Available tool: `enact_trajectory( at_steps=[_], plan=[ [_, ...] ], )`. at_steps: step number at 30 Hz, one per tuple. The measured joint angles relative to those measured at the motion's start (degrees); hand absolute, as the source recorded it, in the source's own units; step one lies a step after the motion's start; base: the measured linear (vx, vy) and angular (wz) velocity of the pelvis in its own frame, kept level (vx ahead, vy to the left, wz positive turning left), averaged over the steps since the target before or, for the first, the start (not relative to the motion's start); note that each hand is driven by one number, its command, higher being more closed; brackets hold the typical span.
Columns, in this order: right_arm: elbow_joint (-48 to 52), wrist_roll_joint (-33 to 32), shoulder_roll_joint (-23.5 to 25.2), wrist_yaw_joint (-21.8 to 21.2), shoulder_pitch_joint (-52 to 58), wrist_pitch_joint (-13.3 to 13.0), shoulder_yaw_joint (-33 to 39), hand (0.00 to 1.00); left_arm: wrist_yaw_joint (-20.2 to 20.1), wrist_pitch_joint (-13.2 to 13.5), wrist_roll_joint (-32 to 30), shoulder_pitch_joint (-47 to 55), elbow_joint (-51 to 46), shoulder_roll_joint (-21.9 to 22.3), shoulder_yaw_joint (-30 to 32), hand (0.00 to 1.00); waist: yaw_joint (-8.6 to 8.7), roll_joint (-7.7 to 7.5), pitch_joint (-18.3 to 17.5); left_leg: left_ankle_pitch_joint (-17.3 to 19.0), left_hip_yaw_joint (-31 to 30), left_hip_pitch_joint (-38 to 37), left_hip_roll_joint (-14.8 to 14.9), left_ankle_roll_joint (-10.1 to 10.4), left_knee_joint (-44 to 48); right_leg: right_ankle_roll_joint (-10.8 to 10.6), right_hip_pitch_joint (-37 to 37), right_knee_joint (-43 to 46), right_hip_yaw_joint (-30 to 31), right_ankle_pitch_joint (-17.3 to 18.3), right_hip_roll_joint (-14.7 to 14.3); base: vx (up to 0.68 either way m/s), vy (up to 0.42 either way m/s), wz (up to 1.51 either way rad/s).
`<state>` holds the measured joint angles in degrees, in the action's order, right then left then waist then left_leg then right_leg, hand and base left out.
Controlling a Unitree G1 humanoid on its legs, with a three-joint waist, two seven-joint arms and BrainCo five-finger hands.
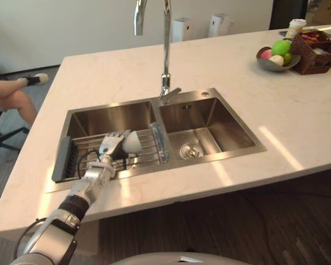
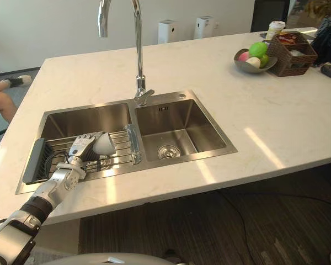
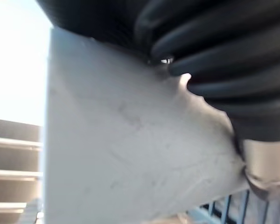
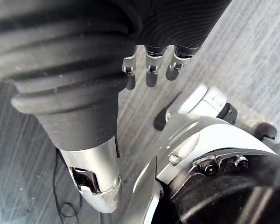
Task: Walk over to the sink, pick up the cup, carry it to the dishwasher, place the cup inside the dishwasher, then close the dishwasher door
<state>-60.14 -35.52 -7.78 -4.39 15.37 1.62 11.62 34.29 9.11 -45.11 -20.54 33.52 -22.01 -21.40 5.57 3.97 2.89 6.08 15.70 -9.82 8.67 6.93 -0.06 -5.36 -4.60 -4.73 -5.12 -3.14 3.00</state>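
1. Right wrist view: the right hand [image 4: 148, 71] hangs over a grey wood-grain floor [image 4: 252, 51]. Its fingers are loose and apart from the thumb, with nothing in them.
2. The left hand [image 1: 111, 146] reaches into the left basin of the stainless-steel double sink [image 1: 234, 126] and is at the pale grey cup [image 1: 134, 142]. In the left wrist view the cup's wall sits right against the palm and the fingers are cut off. I cannot tell whether they clasp the cup or only rest on it.
3. The cup lies on its side on a wire rack [image 1: 146, 152] spanning the left basin. One end pokes out past the fingers toward the divider.
4. A dark grey plastic piece [image 1: 63, 160] stands at the rack's outer end; what it is stays unclear.
5. A clear see-through object [image 1: 160, 142] stands along the divider between the basins, too faint to identify.
6. The right basin shows a round drain [image 1: 190, 150].
7. A tall chrome gooseneck tap [image 1: 165, 55] rises behind the divider, its arch cut off at the top.
8. Far across the cream stone worktop [image 1: 99, 83], a grey metal bowl [image 1: 266, 66] holds green, pink and pale round fruit. Just beside it, a brown wicker basket [image 1: 314, 65] holds packets that are hard to make out. A lidded paper cup [image 1: 295, 26] stands behind them.
9. A person's bare legs [image 1: 16, 99] show beyond the worktop's left edge, partly cut off.
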Motion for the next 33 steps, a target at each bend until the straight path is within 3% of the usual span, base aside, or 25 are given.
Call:
enact_trajectory(
  at_steps=[2,3,5,10,13,17,21,23,24,25,26,27,28,29,30,31,32,33],
  plan=[
    [0.02,-0.01,0.11,-1.11,-0.46,0.12,-0.44,0.0,7.88,0.04,2.6,2.84,-2.89,0.08,5.58,1.0,0.19,-0.15,0.87,-0.34,-1.98,0.49,0.01,-0.04,0.04,-0.01,-0.77,0.04,-2.01,0.41,0.18,0.06,-0.015,0.43],
    [0.02,-0.01,0.13,-1.59,-0.5,0.12,-0.73,0.0,9.78,0.02,3.18,3.69,-3.78,0.08,7.46,1.0,0.12,-0.43,1.12,-0.43,-2.53,0.78,0.01,-0.05,0.05,0.01,-0.81,0.04,-2.49,0.5,0.19,0.02,-0.021,0.47],
    [0.03,1.05,0.15,-2.94,-0.46,0.1,-2.07,0.0,15.77,0.14,4.71,7.18,-8.6,0.06,14.24,1.0,-1.22,-1.54,2.07,-0.67,-4.37,1.15,0.04,-0.06,0.09,0.11,-1.63,0.06,-4.53,1.01,0.42,0.02,-0.016,0.42],
    [0.11,4.59,-0.12,-3.09,-0.48,-0.16,-2.15,0.0,23.22,4.14,10.93,15.96,-24.89,2.0,24.0,1.0,-4.51,-2.13,1.87,-0.67,-8.29,2.24,-0.76,-0.09,1.66,0.0,-3.98,0.07,-8.81,2.02,1.39,0.02,0.005,0.45],
    [0.13,8.14,-0.11,-3.14,-1.17,-0.17,-2.35,0.0,24.35,5.47,13.79,19.9,-32.54,7.5,29.94,1.0,-6.38,-2.33,1.75,-0.58,-11.09,4.61,-1.38,-0.23,4.03,-0.28,-4.24,0.7,-11.43,2.86,2.13,-0.06,0.002,0.53],
    [-1.06,10.14,-0.15,-3.77,-1.48,-0.22,-2.54,0.0,23.3,7.21,16.99,27.67,-39.93,15.78,35.51,1.0,-8.76,-2.5,1.76,-0.65,-17.36,6.19,-1.78,-0.59,5.36,-0.39,-4.37,7.65,-17.41,7.73,3.31,-0.09,-0.016,0.77],
    [-1.55,10.27,0.05,-4.03,-1.52,-0.11,-4.54,0.0,21.28,7.75,22.42,32.94,-44.07,18.87,42.41,1.0,-11.28,-3.75,1.43,-1.8,-23.11,8.49,-3.22,-0.99,5.3,-0.48,-3.6,14.15,-23.02,12.16,5.41,-0.09,-0.042,0.9],
    [-1.45,10.75,0.03,-4.19,-2.0,0.42,-4.76,0.0,19.75,8.06,25.51,36.2,-47.33,19.63,45.99,1.0,-12.73,-4.1,1.59,-4.62,-27.58,11.36,-5.43,-1.88,4.79,-0.82,-2.73,18.29,-28.21,13.84,7.36,-0.03,-0.06,1.23],
    [-1.41,10.72,0.04,-4.14,-2.11,0.73,-4.76,0.0,19.37,8.21,26.27,36.66,-48.27,20.24,46.75,1.0,-12.9,-4.15,1.7,-5.96,-27.2,12.21,-6.22,-3.55,4.65,-0.82,-2.77,18.86,-29.79,14.16,8.19,-0.03,-0.005,1.86],
    [-1.35,10.04,0.05,-3.92,-2.16,1.55,-4.74,0.0,18.25,9.56,27.42,36.93,-49.26,21.81,48.06,1.0,-12.69,-4.26,2.45,-9.11,-24.44,13.87,-8.12,-8.86,4.11,-0.36,-3.82,18.91,-32.16,14.43,9.74,-0.06,0.09,2.38],
    [-1.02,8.0,-0.54,-3.68,-2.26,2.44,-4.14,0.0,16.62,11.51,28.58,36.06,-50.42,23.31,49.3,1.0,-11.89,-3.66,3.46,-7.68,-18.26,14.57,-7.49,-14.2,3.51,-0.09,-5.89,17.95,-34.06,13.79,10.15,-0.08,0.126,2.56],
    [-0.75,6.62,-0.73,-3.09,-2.39,2.97,-4.14,0.0,15.67,12.78,28.87,35.92,-50.72,23.39,50.11,1.0,-11.81,-3.12,4.11,-7.08,-13.52,15.12,-5.86,-13.21,4.36,-0.28,-6.63,17.3,-35.74,13.57,10.12,-0.12,0.128,2.23],
    [-0.38,5.28,-1.3,-2.35,-2.36,3.93,-4.0,0.0,14.64,14.49,29.13,35.98,-50.88,23.24,50.84,1.0,-11.9,-3.04,4.97,-6.3,-6.3,16.19,-3.23,-10.49,6.32,-0.32,-7.65,17.11,-38.37,13.55,10.51,-0.13,0.127,1.65],
    [-0.28,4.23,-2.32,-1.2,-2.79,5.01,-3.67,0.0,14.05,16.16,30.12,36.06,-50.89,23.37,51.89,1.0,-12.95,-2.21,5.02,-5.9,1.64,17.58,0.93,-9.85,10.89,-0.48,-7.44,18.06,-40.08,13.56,12.51,-0.11,0.092,1.18],
    [-0.26,4.24,-2.61,-0.94,-2.84,5.12,-3.35,0.0,13.99,16.61,31.03,35.99,-50.95,23.36,51.76,1.0,-13.32,-2.27,5.02,-5.99,3.57,17.59,2.34,-9.71,12.52,-0.78,-7.15,18.64,-40.31,13.38,13.99,-0.05,0.161,0.68],
    [0.23,4.25,-2.89,-0.71,-2.38,5.06,-1.92,0.0,13.86,17.81,33.06,35.74,-51.02,23.32,51.12,1.0,-13.04,-2.77,4.87,-6.52,6.86,16.35,5.0,-8.96,15.62,-1.67,-6.8,20.41,-40.91,12.78,17.69,0.01,0.153,0.27],
    [1.09,4.28,-3.14,-0.46,-1.71,4.72,-1.19,0.0,13.48,18.91,34.19,35.58,-51.35,23.33,50.19,1.0,-12.67,-2.83,4.81,-7.75,9.61,15.31,7.52,-9.88,18.27,-2.31,-6.57,22.1,-41.12,12.38,20.51,0.02,0.278,0.32],
    [2.0,4.21,-3.6,-0.44,-1.08,4.57,0.03,0.0,12.77,20.24,35.35,35.55,-51.99,23.37,49.24,1.0,-11.94,-2.43,4.52,-13.62,11.92,14.04,10.17,-12.7,21.09,-2.67,-6.32,24.21,-41.27,12.17,22.68,0.03,0.233,0.38]
  ],
)
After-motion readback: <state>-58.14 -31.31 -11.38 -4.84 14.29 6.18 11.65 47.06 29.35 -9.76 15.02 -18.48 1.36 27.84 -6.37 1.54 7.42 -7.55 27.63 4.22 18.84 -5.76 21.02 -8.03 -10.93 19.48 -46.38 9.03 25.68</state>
